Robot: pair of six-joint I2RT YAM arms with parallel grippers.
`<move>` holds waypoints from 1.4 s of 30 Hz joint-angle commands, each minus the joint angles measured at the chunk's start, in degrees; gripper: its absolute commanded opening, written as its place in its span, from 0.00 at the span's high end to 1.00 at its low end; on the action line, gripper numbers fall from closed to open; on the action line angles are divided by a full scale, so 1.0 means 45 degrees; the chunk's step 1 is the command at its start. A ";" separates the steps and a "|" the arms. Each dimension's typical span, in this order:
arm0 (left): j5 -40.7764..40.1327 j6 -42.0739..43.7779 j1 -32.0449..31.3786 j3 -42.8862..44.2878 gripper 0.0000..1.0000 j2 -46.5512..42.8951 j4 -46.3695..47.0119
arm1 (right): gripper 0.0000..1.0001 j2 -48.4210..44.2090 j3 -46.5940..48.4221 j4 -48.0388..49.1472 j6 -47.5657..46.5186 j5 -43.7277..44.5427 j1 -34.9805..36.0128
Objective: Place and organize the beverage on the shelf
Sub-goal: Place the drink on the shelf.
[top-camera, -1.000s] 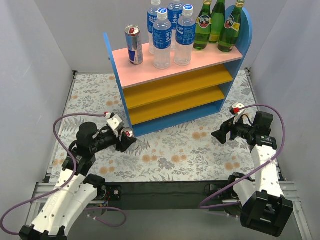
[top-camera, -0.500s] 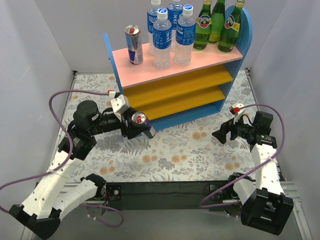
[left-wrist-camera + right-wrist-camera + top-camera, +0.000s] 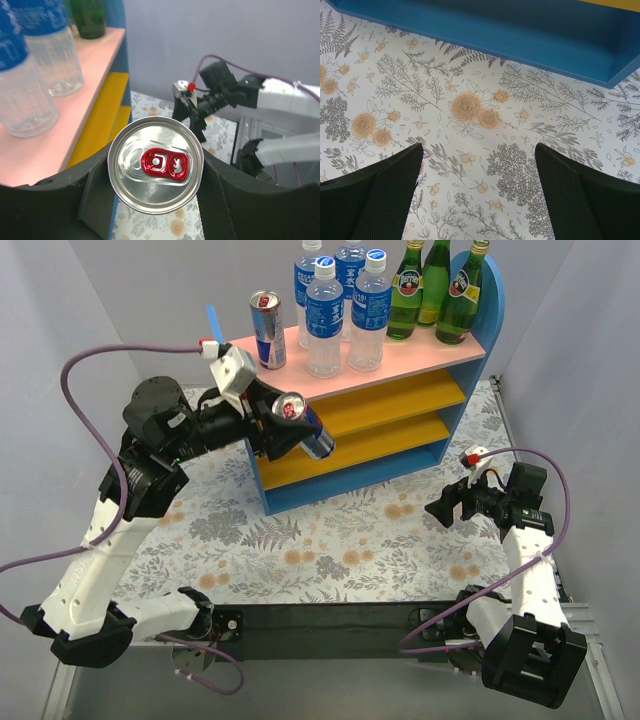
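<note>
Left gripper [image 3: 283, 428]: jaws part-closed around one silver-red can [image 3: 312, 438], carried tilted at the left near corner of the shelf [image 3: 400, 365], just below the pink board (probably bound for the spot beside the second can [image 3: 266, 330]). Right gripper [image 3: 441, 510]: wide open, empty, low at right.

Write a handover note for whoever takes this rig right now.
Left claw: shut on a silver-red can, tilted, raised at the left end of the blue-sided three-tier shelf.
Right claw: open, holding nothing, low over the floral mat.
Done: second silver-red can, four clear blue-labelled plastic bottles and three green glass bottles stand on the pink top board.
Left: set the held can on the shelf.
</note>
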 commanded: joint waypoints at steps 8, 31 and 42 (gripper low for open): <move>-0.3602 -0.1588 -0.0390 0.5781 1.00 0.2966 -0.1511 | 0.02 0.0104 0.0168 0.0008 -0.0139 -0.0128 -0.0098; -0.8838 -0.1881 -0.0664 0.9103 1.00 0.4608 -0.3835 | 0.02 0.0299 0.0207 0.0008 -0.0139 -0.0284 -0.0098; -1.1923 -0.0984 -0.2322 1.0157 1.00 0.5487 -0.4499 | 0.02 0.0377 0.0226 -0.0011 -0.0119 -0.0421 -0.0098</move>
